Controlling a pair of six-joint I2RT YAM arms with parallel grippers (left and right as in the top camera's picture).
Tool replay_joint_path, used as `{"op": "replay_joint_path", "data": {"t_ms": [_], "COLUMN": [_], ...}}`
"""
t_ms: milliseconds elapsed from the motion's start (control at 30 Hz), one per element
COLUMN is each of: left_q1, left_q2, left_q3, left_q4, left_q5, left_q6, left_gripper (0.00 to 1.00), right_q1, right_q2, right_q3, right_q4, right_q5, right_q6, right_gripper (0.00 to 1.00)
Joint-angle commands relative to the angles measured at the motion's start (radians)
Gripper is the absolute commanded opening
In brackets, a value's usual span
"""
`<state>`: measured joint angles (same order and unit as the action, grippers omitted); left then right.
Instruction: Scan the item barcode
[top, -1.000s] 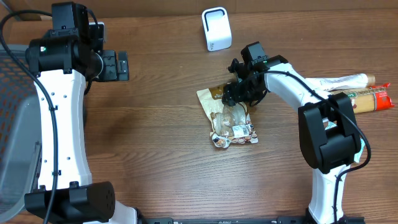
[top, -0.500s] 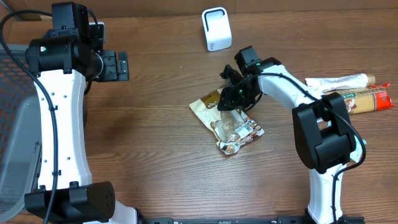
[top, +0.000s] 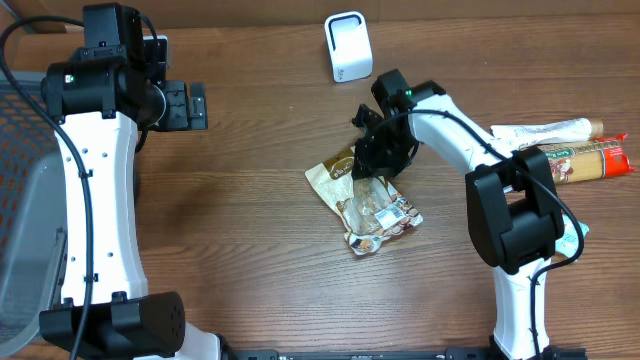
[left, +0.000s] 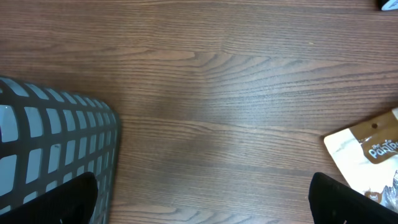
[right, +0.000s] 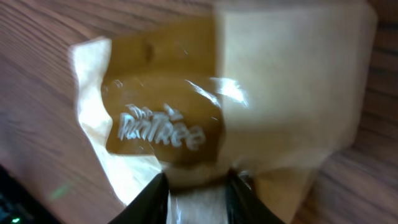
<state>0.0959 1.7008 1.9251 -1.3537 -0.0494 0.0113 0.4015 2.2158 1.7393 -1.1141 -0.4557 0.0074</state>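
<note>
Fingers (right: 152, 200) of the right gripper (top: 374, 158) have narrowed from a wide gape to a pinch on the face of the bag (top: 378, 208). The bag has slid and turned on the table (top: 250, 220) below the scanner (top: 347, 46), so I judge the grasp made and the carry to the scanner still to come. Left gripper (top: 186, 105) stays wide and holds nothing, off by the basket (left: 50, 143); the bag's brown label (right: 161, 134) reads roughly "PanTree" in white, and a white barcode label shows lower down.
</note>
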Motion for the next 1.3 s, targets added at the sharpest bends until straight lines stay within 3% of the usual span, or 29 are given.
{"op": "replay_joint_path", "data": {"t_ms": [0,167,267,333,467,600,967,1000,1067,1100,1267], "left_q1": [0.002,0.002,0.002,0.002,0.002,0.002,0.002,0.002,0.002,0.002,0.002], "left_q2": [0.006,0.006,0.006,0.006,0.006,0.006,0.006,0.006,0.006,0.006,0.006], "left_q3": [0.019,0.019,0.019,0.019,0.019,0.019,0.019,0.019,0.019,0.019,0.019], "left_q4": [0.004,0.004,0.004,0.004,0.004,0.005,0.004,0.004,0.004,0.004,0.004], "left_q5": [-0.006,-0.006,-0.006,-0.006,-0.006,-0.006,-0.006,-0.006,-0.006,-0.006,-0.006], "left_q6": [0.019,0.019,0.019,0.019,0.019,0.019,0.019,0.019,0.019,0.019,0.019], "left_gripper": [1.0,1.0,1.0,1.0,1.0,1.0,0.99,1.0,0.99,1.0,1.0], "right_q1": [-0.001,-0.006,-0.006,0.0,0.047,0.149,0.381,0.394,0.41,0.414,0.411], "right_q2": [-0.007,-0.01,-0.01,-0.008,-0.008,-0.008,-0.008,-0.008,-0.008,-0.008,-0.008], "right_q3": [0.126,0.228,0.238,0.237,0.237,0.237,0.215,0.197,0.159,0.133,0.02], "right_q4": [-0.048,-0.113,-0.093,-0.088,-0.13,-0.166,-0.242,-0.242,-0.248,-0.25,-0.253], "right_q5": [0.009,0.014,0.101,0.112,0.126,0.166,-0.031,-0.008,0.048,0.08,0.178], "right_q6": [0.079,0.211,0.181,0.027,-0.126,-0.137,0.104,0.131,0.182,0.211,0.283], "right_gripper": [0.07,0.04,0.21,0.36,0.5,0.56,0.54,0.56,0.72,0.75,0.77]}}
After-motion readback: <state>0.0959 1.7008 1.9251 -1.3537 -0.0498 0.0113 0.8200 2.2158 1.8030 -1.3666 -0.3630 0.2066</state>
